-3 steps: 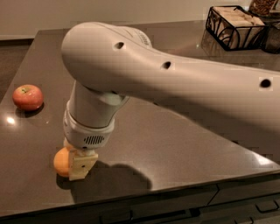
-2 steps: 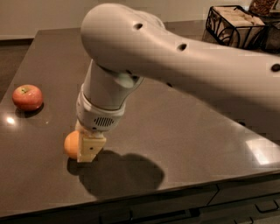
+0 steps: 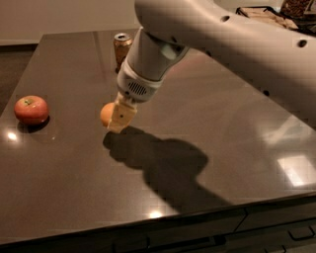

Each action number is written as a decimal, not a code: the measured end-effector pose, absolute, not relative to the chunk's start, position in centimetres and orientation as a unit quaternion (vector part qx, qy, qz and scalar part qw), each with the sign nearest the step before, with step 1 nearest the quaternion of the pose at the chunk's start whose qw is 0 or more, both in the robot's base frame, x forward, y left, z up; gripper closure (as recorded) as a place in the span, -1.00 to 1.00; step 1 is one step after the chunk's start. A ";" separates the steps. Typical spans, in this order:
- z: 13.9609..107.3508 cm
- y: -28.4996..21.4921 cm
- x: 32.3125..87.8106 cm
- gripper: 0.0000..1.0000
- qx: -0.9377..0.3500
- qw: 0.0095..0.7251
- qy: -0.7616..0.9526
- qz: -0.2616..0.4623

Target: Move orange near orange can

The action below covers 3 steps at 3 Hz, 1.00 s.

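The orange [image 3: 105,113] is yellow-orange and round, and sits between the fingers of my gripper [image 3: 116,121]. One pale finger [image 3: 123,116] covers its right side. The gripper is shut on the orange and holds it slightly above the dark table [image 3: 74,197], left of centre. The orange can [image 3: 122,47], golden with a silver top, stands upright near the table's far edge, behind the gripper and a little to its right. My white arm reaches in from the upper right and hides part of the table behind it.
A red apple [image 3: 31,109] lies at the table's left edge. A dark wire basket [image 3: 269,15] stands at the far right corner. The arm's shadow [image 3: 163,168] falls on the table's front middle. The table's front edge runs along the bottom.
My gripper has carried the orange away from the front left of the table, toward the far side and the right. The can, hidden by the arm before, now shows.
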<state>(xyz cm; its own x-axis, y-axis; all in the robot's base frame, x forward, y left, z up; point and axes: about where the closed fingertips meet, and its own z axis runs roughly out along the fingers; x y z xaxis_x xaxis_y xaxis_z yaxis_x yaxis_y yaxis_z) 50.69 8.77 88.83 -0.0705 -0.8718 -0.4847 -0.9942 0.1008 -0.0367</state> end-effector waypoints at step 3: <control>89.6 5.3 63.6 1.00 -0.496 0.254 0.821 0.126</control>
<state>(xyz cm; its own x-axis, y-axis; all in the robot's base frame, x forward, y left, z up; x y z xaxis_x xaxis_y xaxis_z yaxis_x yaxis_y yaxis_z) 63.62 5.26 89.62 -0.3803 -0.7501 -0.5410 -0.8777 0.4772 -0.0446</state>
